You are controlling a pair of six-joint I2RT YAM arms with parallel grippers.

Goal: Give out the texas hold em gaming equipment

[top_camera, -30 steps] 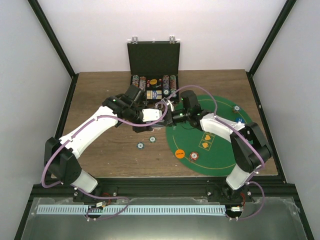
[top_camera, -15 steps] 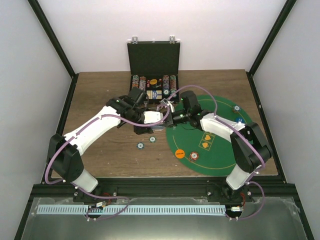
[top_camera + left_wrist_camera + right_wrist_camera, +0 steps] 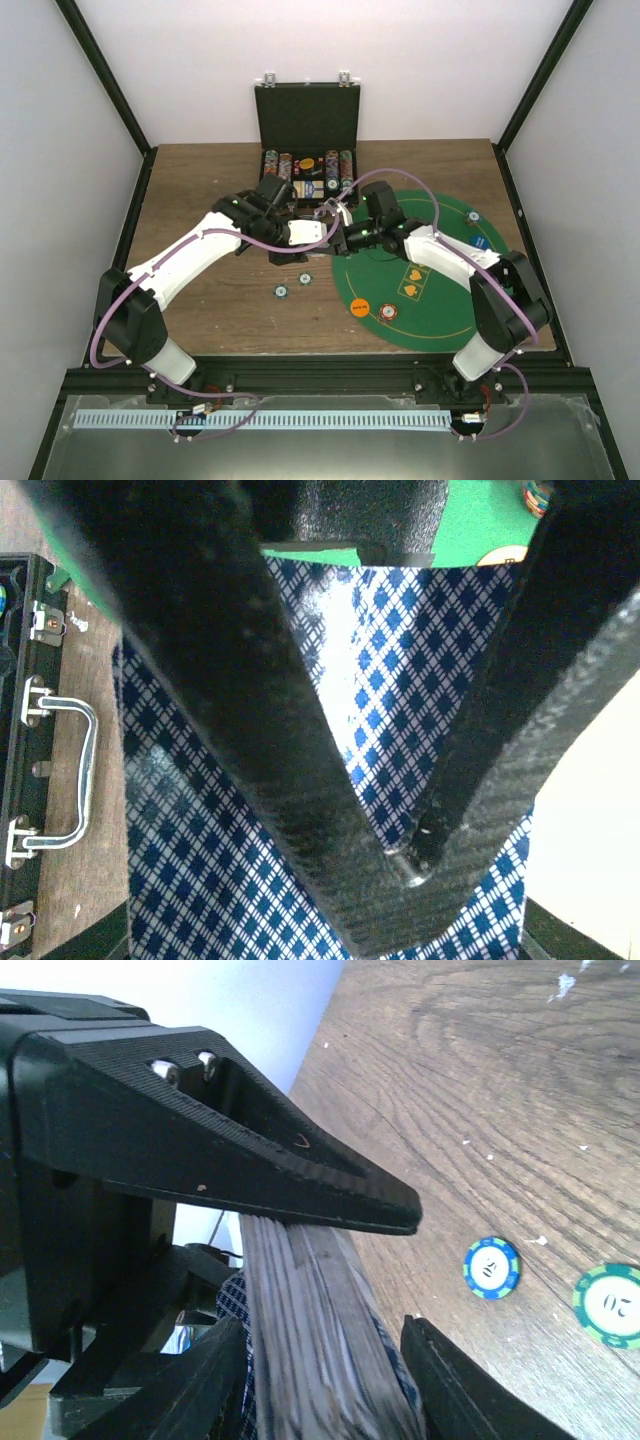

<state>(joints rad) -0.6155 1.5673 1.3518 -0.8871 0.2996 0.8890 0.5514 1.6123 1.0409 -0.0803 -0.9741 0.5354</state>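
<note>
My right gripper (image 3: 408, 1274) is opening around a thick deck of playing cards (image 3: 318, 1340), held on edge above the wood. My left gripper (image 3: 410, 855) is against the deck's blue-checked top card (image 3: 400, 680), its fingertips apart on it. In the top view both grippers, left (image 3: 303, 237) and right (image 3: 335, 238), meet between the case and the mat. Two teal chips (image 3: 282, 291) (image 3: 305, 278) lie on the wood. An orange disc (image 3: 361, 309), a red chip (image 3: 387, 313) and a blue chip (image 3: 473, 216) lie on the mat.
The open black case (image 3: 307, 120) stands at the back with rows of chips (image 3: 338, 163); its handle (image 3: 60, 770) is close to my left gripper. The round green mat (image 3: 440, 300) covers the right half of the table. Black frame posts rise at the table's corners.
My left gripper has barely moved at the deck. My right arm has shifted slightly, its gripper opening around the deck.
</note>
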